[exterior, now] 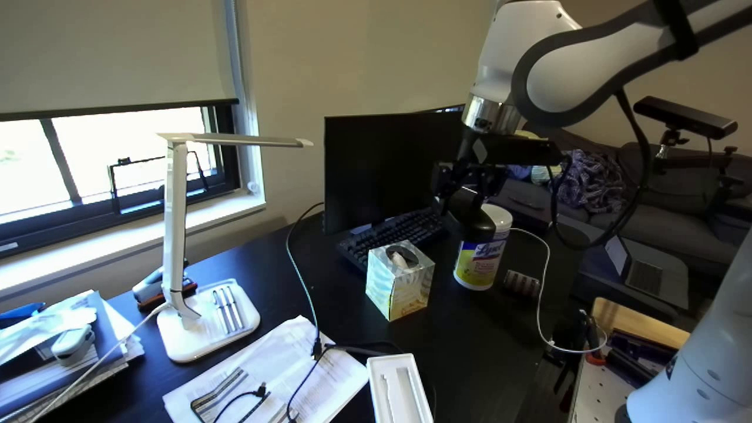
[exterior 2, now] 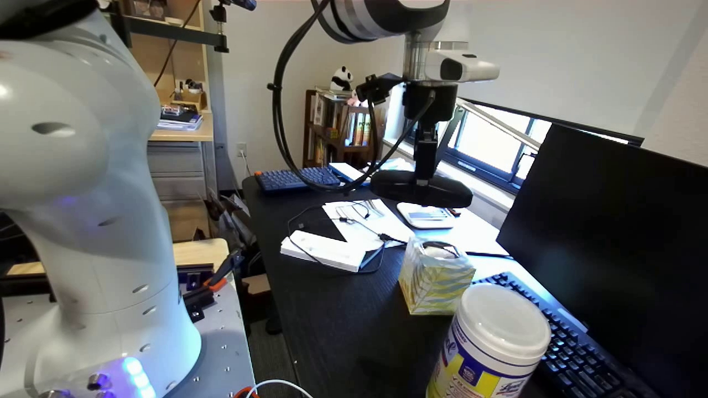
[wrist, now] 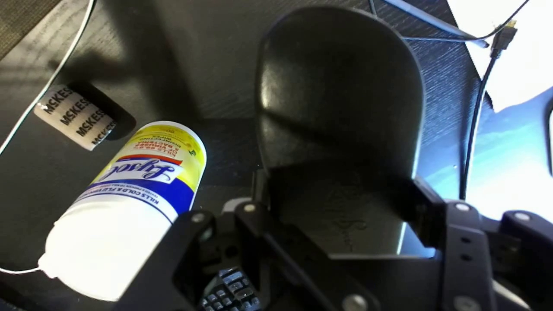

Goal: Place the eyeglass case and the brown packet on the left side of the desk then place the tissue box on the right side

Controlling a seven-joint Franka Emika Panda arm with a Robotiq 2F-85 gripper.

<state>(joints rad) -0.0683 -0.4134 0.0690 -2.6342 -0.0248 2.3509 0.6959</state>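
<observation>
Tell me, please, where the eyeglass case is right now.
In the wrist view, the eyeglass case is gripped between the fingers above the desk, to the right of the Lysol tub.

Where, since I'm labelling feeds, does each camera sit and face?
An exterior view: near the papers, facing window and monitor; arm shows.
An exterior view: near the Lysol tub, facing along the desk to a bookshelf; arm shows.
Wrist view: wrist-mounted, facing down; tool shows, holding the eyeglass case.
Both exterior views share the tissue box.

A bright window (exterior: 88,158) shows below a half-lowered shade (exterior: 111,53), beside a beige wall (exterior: 364,59); elsewhere stand a couch (exterior: 675,217) and bookcase (exterior 2: 355,148).
</observation>
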